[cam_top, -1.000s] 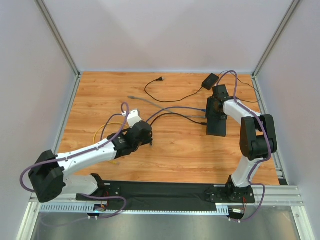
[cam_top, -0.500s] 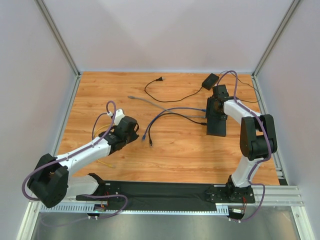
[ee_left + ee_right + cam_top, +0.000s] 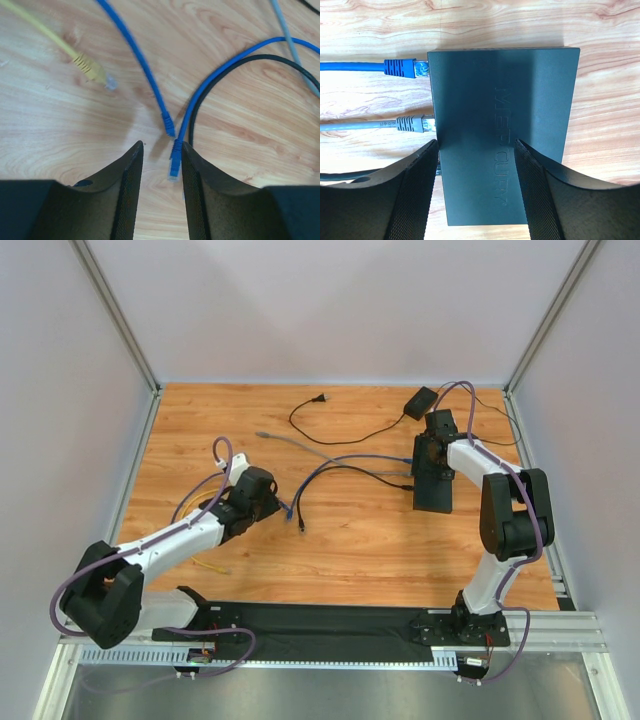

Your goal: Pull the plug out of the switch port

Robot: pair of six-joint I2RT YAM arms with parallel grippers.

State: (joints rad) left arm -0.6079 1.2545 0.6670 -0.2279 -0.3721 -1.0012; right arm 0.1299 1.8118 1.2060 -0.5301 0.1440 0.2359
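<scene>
the switch (image 3: pixel 502 125), a flat black box with embossed lettering, is lying on the right of the table (image 3: pixel 360 540); a blue plug (image 3: pixel 400 67) and a grey plug (image 3: pixel 411 123) are sitting in its ports, showing only in the right wrist view; the right gripper (image 3: pixel 476 145) is standing spread above it; the left gripper (image 3: pixel 161 146) is moving and opening, pinching nothing, a loose blue connector (image 3: pixel 174 161) lying just beside one finger.

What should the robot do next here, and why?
Probably carry the open left pincer over to the switch. The blue plug and grey plug both sit in its ports. The right pincer rests over the switch, while the left one moves above loose cable ends far from it.
</scene>
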